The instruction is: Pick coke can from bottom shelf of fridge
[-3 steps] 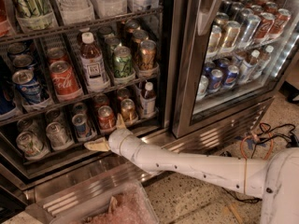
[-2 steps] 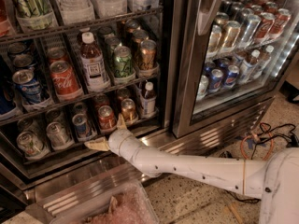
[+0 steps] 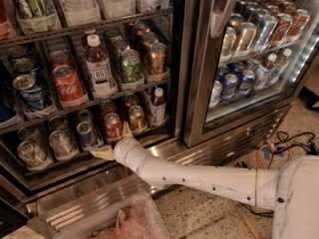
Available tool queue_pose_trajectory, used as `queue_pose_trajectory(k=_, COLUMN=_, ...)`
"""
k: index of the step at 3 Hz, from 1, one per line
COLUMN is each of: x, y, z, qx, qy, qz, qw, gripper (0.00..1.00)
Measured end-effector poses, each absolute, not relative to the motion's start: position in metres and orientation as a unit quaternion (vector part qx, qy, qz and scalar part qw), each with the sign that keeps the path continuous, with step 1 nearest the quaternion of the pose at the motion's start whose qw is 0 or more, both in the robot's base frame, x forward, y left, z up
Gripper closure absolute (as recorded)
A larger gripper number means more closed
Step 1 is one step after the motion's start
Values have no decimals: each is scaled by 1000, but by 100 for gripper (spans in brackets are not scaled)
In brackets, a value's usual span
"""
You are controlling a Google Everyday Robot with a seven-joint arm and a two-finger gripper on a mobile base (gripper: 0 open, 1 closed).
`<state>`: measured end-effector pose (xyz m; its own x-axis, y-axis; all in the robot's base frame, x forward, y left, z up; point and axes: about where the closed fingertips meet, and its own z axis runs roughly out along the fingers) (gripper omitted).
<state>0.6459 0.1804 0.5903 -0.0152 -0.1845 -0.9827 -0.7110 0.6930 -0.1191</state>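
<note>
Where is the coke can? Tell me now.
Camera view, lower left: the coke can stands on the bottom shelf between a blue can and a copper-orange can, just behind the open tool.

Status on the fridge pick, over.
Gripper open, at the front of the bottom shelf. Coke can upright just above it, not gripped. Copper can close on one side, blue can on the other.
</note>
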Motion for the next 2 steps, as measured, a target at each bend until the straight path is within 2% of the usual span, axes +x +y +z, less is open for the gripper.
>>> queue_pose_trajectory(k=1, x=650, y=185, z=591, qx=-334, qy=678, qz=210, qw=621, gripper=7)
queue_pose_trajectory(k=2, x=652, y=187, z=591, qx=-337, qy=676, qz=208, qw=621, gripper=21)
